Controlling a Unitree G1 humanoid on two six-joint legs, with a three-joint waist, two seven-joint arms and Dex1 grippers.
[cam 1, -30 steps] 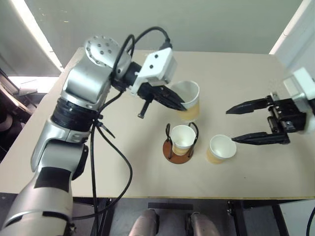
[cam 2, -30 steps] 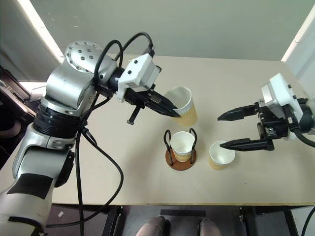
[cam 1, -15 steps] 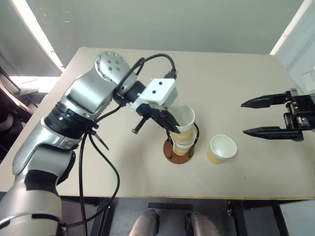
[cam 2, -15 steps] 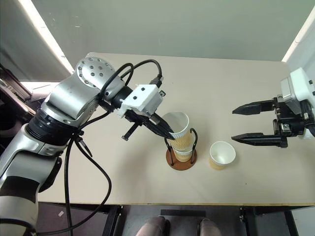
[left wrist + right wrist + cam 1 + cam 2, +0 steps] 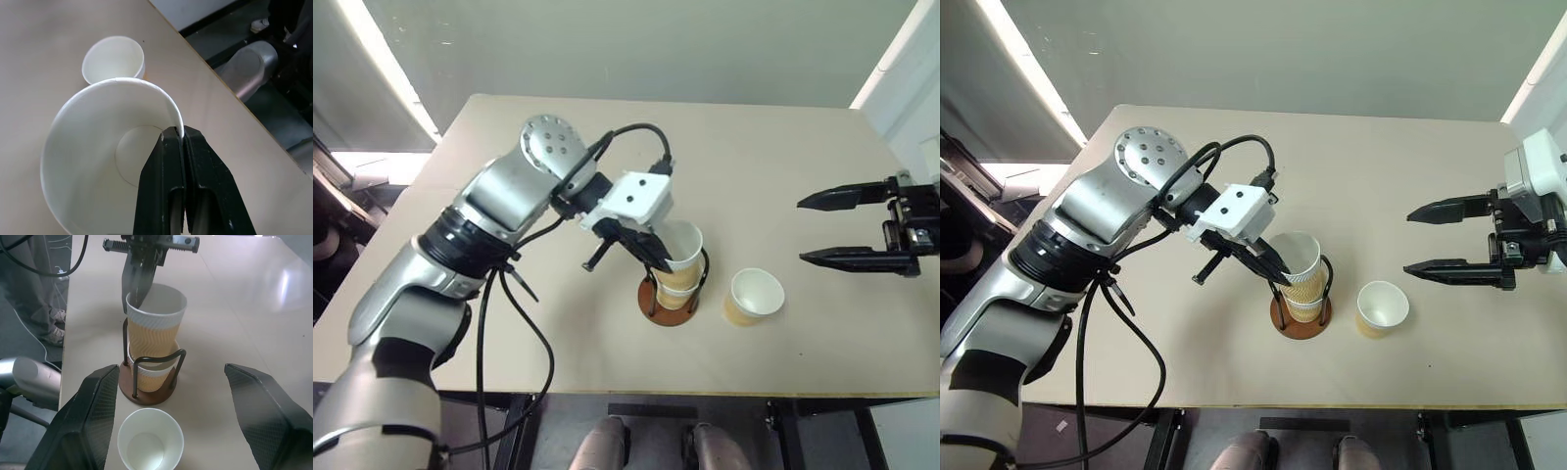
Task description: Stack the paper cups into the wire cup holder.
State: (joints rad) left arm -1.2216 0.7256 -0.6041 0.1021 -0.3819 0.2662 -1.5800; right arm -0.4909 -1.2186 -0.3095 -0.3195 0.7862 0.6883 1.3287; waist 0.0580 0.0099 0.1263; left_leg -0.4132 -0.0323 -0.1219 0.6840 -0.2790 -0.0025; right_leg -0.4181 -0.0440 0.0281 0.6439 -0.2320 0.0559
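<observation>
While the left pincer point(image 5: 1277, 268) is clamped on the white rim of a tan paper cup point(image 5: 1299, 262), that cup sits tilted in another cup point(image 5: 149, 375) inside the wire cup holder point(image 5: 1301, 315), whose black loops rise from a reddish-brown round base. A third cup point(image 5: 1381, 307) stands upright on the beige tabletop point(image 5: 1400, 166) just beside the holder. Off to the right, the right pincer point(image 5: 1454, 239) hangs with fingers wide apart, empty.
</observation>
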